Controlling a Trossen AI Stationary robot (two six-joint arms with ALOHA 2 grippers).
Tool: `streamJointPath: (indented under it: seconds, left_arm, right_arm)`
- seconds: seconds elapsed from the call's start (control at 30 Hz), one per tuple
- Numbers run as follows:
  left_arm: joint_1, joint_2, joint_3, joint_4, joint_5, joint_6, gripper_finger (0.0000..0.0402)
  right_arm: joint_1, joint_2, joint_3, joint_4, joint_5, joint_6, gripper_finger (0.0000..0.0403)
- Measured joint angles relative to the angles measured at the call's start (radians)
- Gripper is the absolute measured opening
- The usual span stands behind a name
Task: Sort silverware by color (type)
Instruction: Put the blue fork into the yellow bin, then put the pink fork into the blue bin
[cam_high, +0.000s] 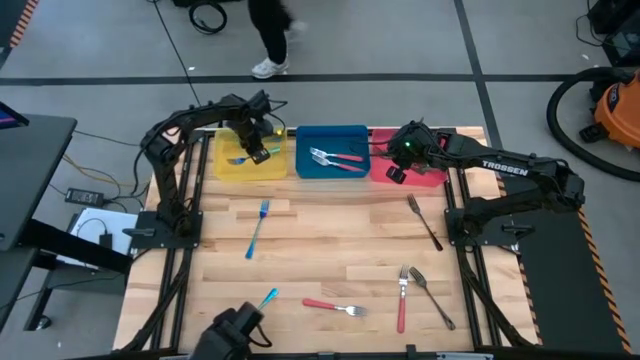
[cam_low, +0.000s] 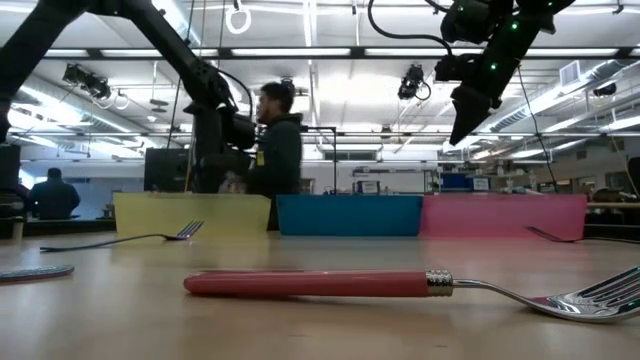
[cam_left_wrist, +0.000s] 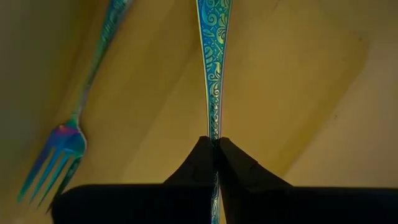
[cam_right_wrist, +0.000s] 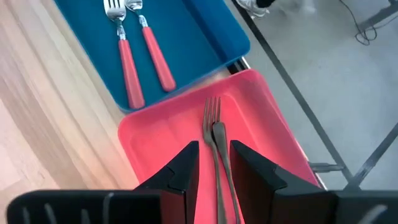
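Iridescent fork (cam_left_wrist: 213, 68) pinched in left gripper (cam_left_wrist: 216, 144)

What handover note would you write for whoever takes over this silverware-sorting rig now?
Left gripper: shut on an iridescent blue-teal utensil above the yellow tray, which holds one iridescent fork.
Right gripper: open above the red tray, two dark grey utensils lying in it.
Blue tray: two red-handled silver forks.
Left: release that utensil; six pieces lie on the table, two of each kind.
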Motion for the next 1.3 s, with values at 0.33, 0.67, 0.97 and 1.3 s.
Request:
streamJointPath:
  seconds: [0.33,0.67,0.97,1.3]
  left_arm:
    - [-0.001,0.017,0.0,0.012,0.004,0.015,0.0013]
    - [-0.003,0.017,0.0,0.016,0.004,0.026,0.0078]
    - [-0.006,0.017,0.015,0.001,0.004,-0.013,0.01]
    - [-0.083,0.016,0.132,-0.123,0.004,-0.038,0.01]
  right_arm:
    - [0.0,0.0,0.0,-0.005,0.0,0.016,0.0098]
    - [0.0,0.0,0.0,-0.005,0.0,0.016,0.0098]
    - [0.0,0.0,0.0,-0.015,0.0,0.016,0.0098]
    - [0.0,0.0,0.0,-0.063,-0.04,0.029,0.0098]
